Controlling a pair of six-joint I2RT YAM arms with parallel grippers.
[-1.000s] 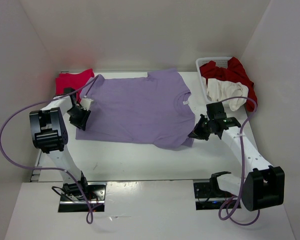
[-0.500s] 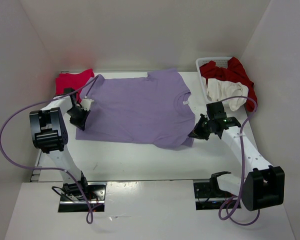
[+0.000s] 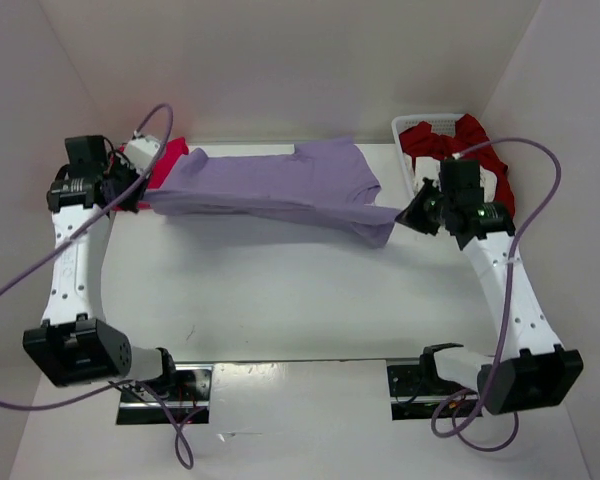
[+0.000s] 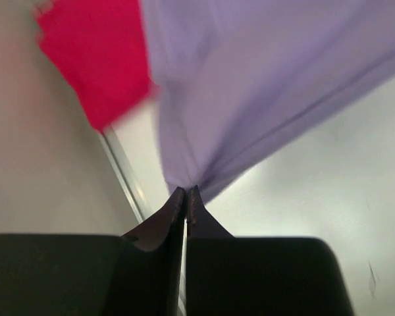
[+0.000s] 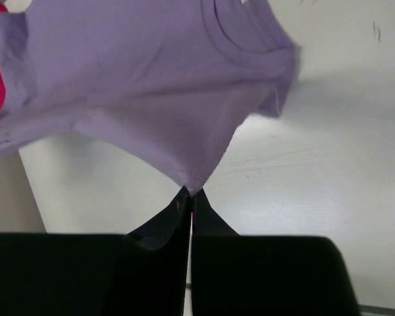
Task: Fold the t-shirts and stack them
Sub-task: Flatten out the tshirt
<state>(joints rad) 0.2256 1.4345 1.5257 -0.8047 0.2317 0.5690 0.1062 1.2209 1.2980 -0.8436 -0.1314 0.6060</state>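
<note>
The lavender shirt (image 3: 270, 178) is stretched across the far half of the table (image 3: 280, 295), pinched at both ends. Its collar side lies at the right end. The near edge is lifted and runs taut on a slant from left to right, with one fold drooping near the right end.

The left gripper (image 3: 140, 192) is clenched on the shirt's left corner; in the wrist view its tips are pressed together and the cloth fans out from them. The right gripper (image 3: 412, 214) is clamped on a stitched hem corner at the right.

The magenta shirt (image 3: 170, 150) lies in the far-left corner, just beside the lavender's left end and partly behind the left gripper. The dark red shirt (image 3: 480, 145) is draped over the white basket (image 3: 425, 122) at far right, just behind the right gripper.

A wide stretch of table surface lies between the lifted edge and the arm bases. White walls close in at left, right and back. The left gripper is near the left wall.
</note>
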